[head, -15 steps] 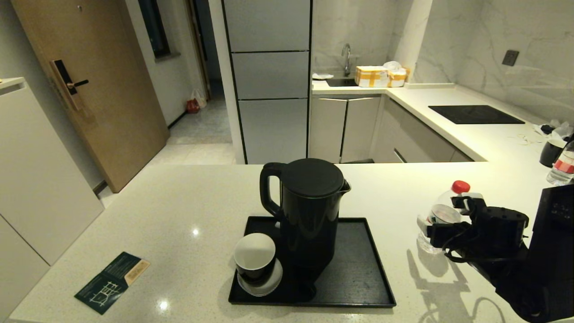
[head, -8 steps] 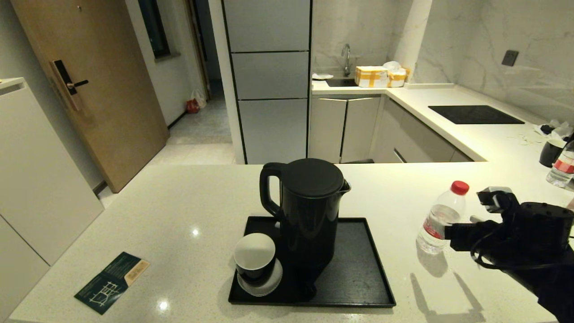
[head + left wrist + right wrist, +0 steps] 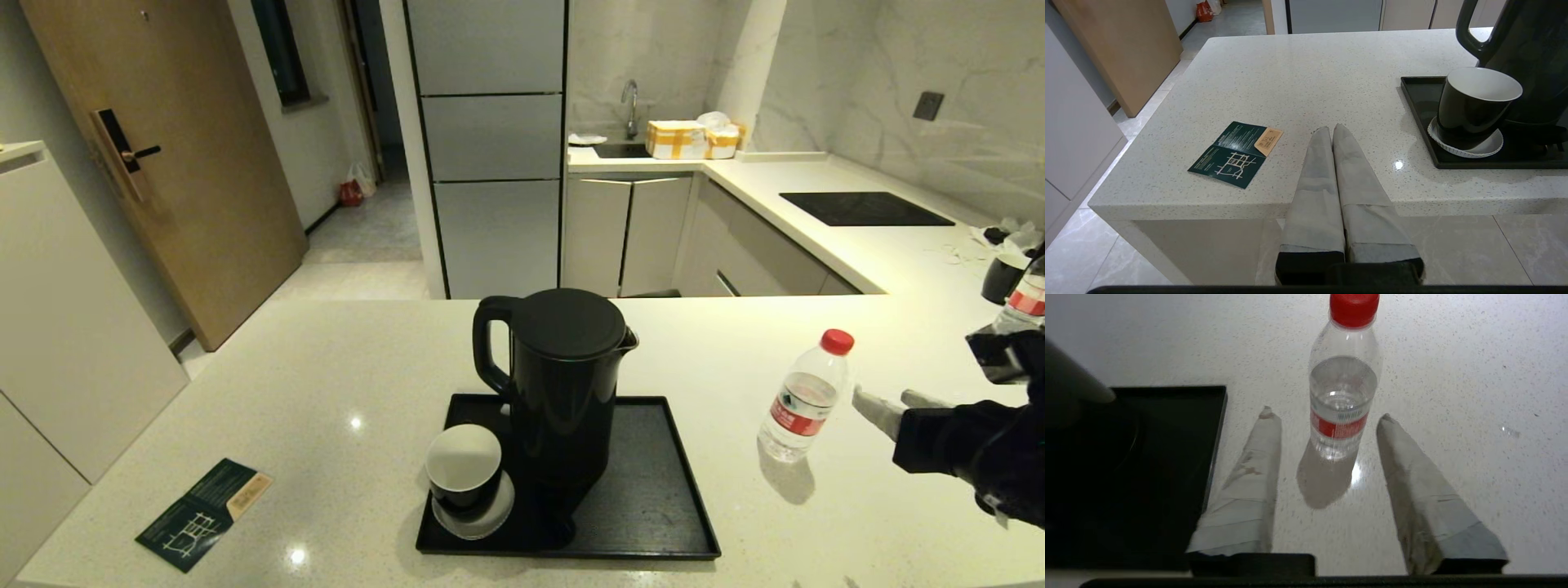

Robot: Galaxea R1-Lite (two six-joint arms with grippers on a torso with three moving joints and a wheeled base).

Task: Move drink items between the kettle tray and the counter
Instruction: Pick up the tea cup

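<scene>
The black kettle (image 3: 563, 384) and the small black cup (image 3: 464, 469) stand on the black tray (image 3: 661, 490), the cup at the tray's front left. The red-capped water bottle (image 3: 804, 400) stands upright on the speckled counter (image 3: 326, 392), to the right of the tray. My right gripper (image 3: 886, 404) is open just right of the bottle, apart from it. In the right wrist view the bottle (image 3: 1345, 375) stands just beyond the gripper (image 3: 1327, 416), with the tray's corner (image 3: 1167, 457) beside it. My left gripper (image 3: 1331, 128) is shut and empty over the counter's front edge, left of the cup (image 3: 1472, 106).
A white saucer (image 3: 490, 514) lies under the cup. A dark green leaflet (image 3: 204, 513) lies at the counter's front left. Another black cup (image 3: 1002, 278) and another bottle (image 3: 1024, 306) stand at the far right. A black cooktop (image 3: 865, 208) is set in the back counter.
My right gripper, which stood around the bottle, has drawn back to the right and now sits clear of it. The bottle stays upright on the counter. The left arm has not moved.
</scene>
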